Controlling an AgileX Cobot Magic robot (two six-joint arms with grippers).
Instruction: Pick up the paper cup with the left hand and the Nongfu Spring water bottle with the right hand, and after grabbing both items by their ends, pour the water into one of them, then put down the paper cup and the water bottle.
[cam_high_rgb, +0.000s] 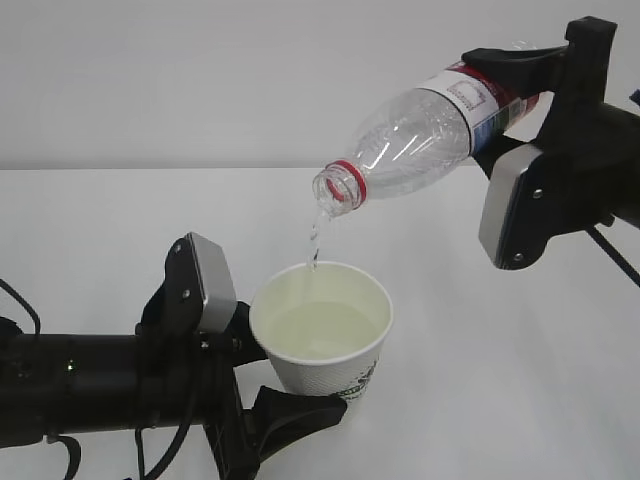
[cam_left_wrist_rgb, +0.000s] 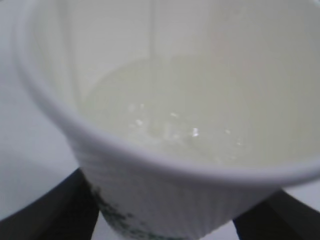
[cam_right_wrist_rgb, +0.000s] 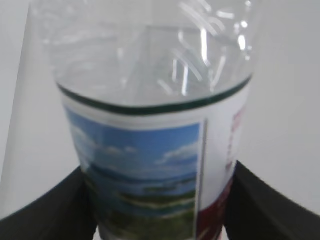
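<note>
The paper cup (cam_high_rgb: 322, 330) sits upright between the fingers (cam_high_rgb: 285, 410) of the left hand (cam_high_rgb: 262, 378), which grasp it low on its wall, near the base; in the left wrist view the dark fingers (cam_left_wrist_rgb: 67, 210) press against both sides of the cup (cam_left_wrist_rgb: 165, 200) at about the level of its green print. The cup is held above the white counter (cam_high_rgb: 500, 380), its open mouth facing up. Inside, against the pale cream wall, lies a pool of water (cam_left_wrist_rgb: 165, 120) reaching partway up, with small bright glints on its surface.

Up and to the right of the cup, the right hand (cam_high_rgb: 520, 105) clasps the Nongfu Spring water bottle (cam_high_rgb: 430, 130) at its labelled end, one finger (cam_high_rgb: 505, 60) lying over the label and the grey plate below. The right wrist view shows the black fingers (cam_right_wrist_rgb: 45, 210) snug against both sides of the label (cam_right_wrist_rgb: 145, 175), with its blue sky and green landscape. The bottle is tilted, its uncapped mouth and red neck ring (cam_high_rgb: 345, 185) pointing down and left, directly above the cup's rim. A thin stream of water (cam_high_rgb: 314, 240) falls from the mouth into the cup. The clear body beyond the fingers looks nearly empty; how much liquid is left inside cannot be told.
</note>
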